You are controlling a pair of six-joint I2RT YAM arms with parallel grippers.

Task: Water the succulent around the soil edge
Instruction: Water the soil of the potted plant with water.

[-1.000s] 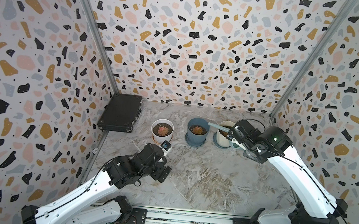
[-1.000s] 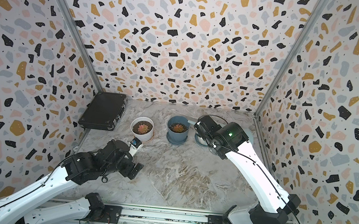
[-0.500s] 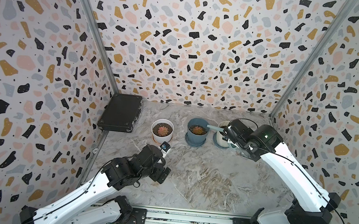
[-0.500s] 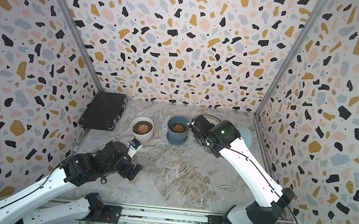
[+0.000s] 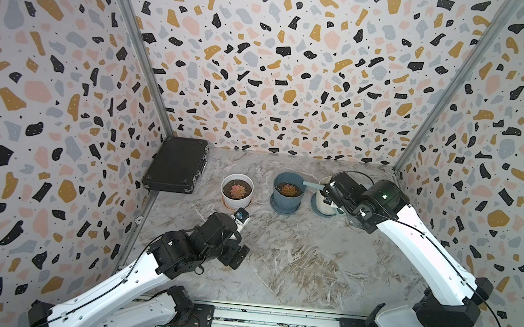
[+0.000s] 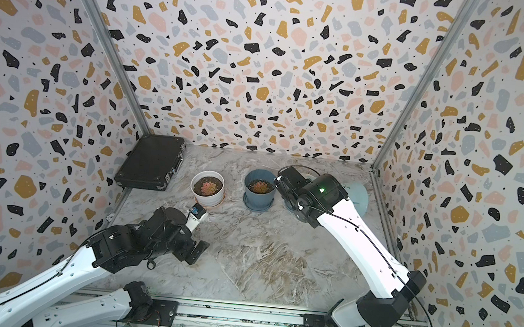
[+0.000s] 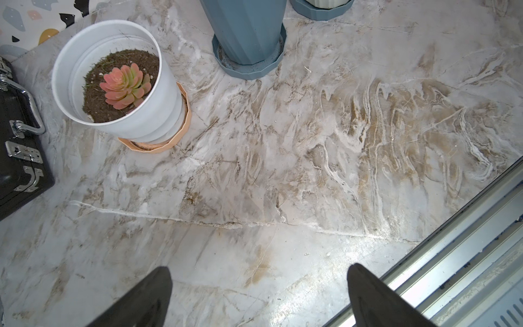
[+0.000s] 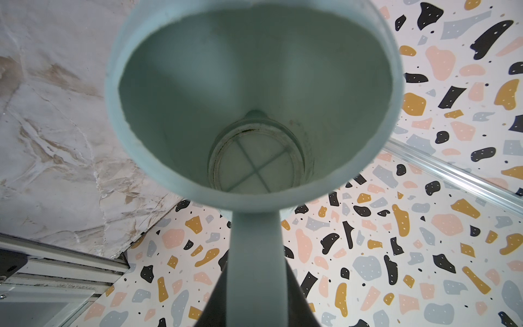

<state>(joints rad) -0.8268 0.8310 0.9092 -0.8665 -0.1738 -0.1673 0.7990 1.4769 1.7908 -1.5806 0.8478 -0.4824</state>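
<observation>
Right gripper (image 8: 254,300) clamped on watering can (image 8: 254,113) handle; spout over blue pot (image 5: 287,190), mid back edge of table (image 5: 294,257). Tilt slowly, trace soil rim, spare rosette. Left gripper (image 7: 259,294) wide, idle.

Both top views overlook everything; wrist cameras sit close.

Front half of worktop (image 5: 309,268) is bare marble, wide room btwn both arms. Back row blocks: black case (image 5: 176,165) in the corner, white pot (image 5: 237,190), blue pot (image 5: 287,192), cream pot (image 5: 322,200), w/ narrow gaps btwn them.
</observation>
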